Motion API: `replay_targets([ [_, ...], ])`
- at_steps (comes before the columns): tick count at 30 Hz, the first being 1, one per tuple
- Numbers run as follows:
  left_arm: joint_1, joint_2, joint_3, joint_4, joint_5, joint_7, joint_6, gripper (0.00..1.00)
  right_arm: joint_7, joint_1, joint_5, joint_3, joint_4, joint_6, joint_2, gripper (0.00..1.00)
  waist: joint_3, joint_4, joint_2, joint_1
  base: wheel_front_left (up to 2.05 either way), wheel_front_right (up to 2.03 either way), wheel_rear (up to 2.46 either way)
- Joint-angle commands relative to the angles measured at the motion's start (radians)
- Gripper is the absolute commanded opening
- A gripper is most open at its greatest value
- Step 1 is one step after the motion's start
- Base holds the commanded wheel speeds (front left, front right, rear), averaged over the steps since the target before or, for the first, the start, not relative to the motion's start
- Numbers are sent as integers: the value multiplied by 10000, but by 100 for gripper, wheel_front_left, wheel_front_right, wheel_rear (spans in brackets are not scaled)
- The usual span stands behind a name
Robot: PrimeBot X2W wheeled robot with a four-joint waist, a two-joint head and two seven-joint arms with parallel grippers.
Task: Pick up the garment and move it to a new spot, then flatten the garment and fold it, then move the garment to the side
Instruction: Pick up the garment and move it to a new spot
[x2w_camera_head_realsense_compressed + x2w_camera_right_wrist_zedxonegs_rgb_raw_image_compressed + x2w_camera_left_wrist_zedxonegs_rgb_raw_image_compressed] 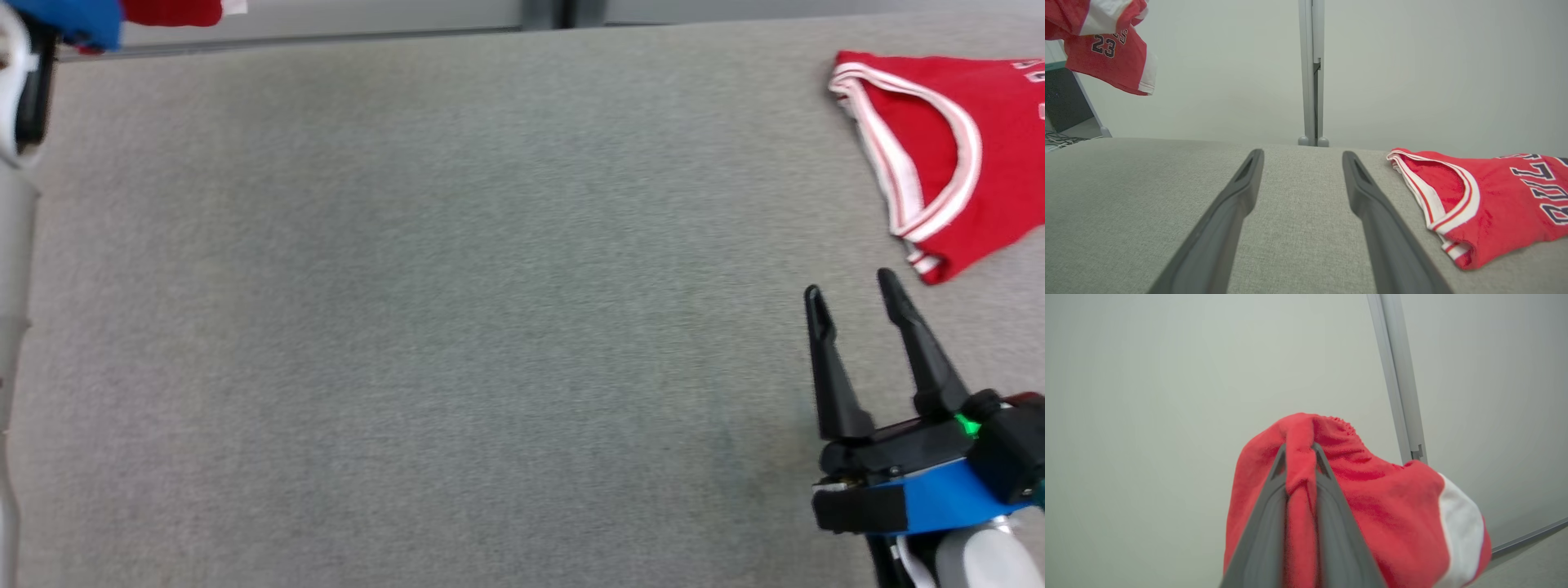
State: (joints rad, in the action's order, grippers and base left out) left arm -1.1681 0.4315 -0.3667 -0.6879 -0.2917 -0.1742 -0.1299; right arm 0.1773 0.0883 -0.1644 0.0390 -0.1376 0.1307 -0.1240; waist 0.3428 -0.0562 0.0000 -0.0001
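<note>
My left gripper (1299, 447) is shut on a bunched fold of the red garment (1396, 514), which has a white stripe and hangs in the air in front of a pale wall. The head view catches that garment (171, 10) at the top left corner, beside my left wrist's blue part. From the right wrist view the garment (1106, 53) dangles at the upper left and shows the number 23. My right gripper (851, 287) hovers low over the grey table at the lower right, open (1302, 154), with nothing between its fingers.
A folded red jersey (971, 163) with white trim and dark letters (1494, 192) lies on the grey cloth table (408, 286) at the right, just beyond my right gripper. A grey post (1311, 69) stands behind the far edge. My pale left forearm (16, 204) runs along the left edge.
</note>
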Motion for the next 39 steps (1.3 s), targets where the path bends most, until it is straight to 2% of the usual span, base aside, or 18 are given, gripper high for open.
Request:
replay_targets([
  [1,-150,-140,-238,294,-127,-72,-5,0,91,-41,-70,102,148,1,123,100,-533,-611,0,1,0,0,0],
  [4,-104,-64,-814,936,-212,-127,-1,0,292,164,-213,444,580,1,340,100,-842,-1167,0,1,0,0,0],
  [8,189,-319,-1516,1572,-493,7,2,0,502,295,-361,827,1095,1,555,100,-1162,-1675,0,1,0,0,0],
  [15,1027,-771,-2553,2210,-978,212,8,0,737,461,-578,1006,1659,1,699,100,-1345,-1989,0,1,0,0,0],
  [21,2244,-1162,-3066,2221,-1273,43,61,0,831,509,-659,1005,1885,1,729,100,-1377,-1889,0,1,0,0,0],
  [31,5106,-1596,-3433,1843,-1818,-545,576,0,888,249,-763,753,1973,1,735,100,-1590,-1566,0,1,0,0,0],
  [39,6660,-1821,-4151,1433,-1742,-675,566,0,887,68,-678,490,1901,1,735,100,-1751,-1106,0,1,0,0,0],
])
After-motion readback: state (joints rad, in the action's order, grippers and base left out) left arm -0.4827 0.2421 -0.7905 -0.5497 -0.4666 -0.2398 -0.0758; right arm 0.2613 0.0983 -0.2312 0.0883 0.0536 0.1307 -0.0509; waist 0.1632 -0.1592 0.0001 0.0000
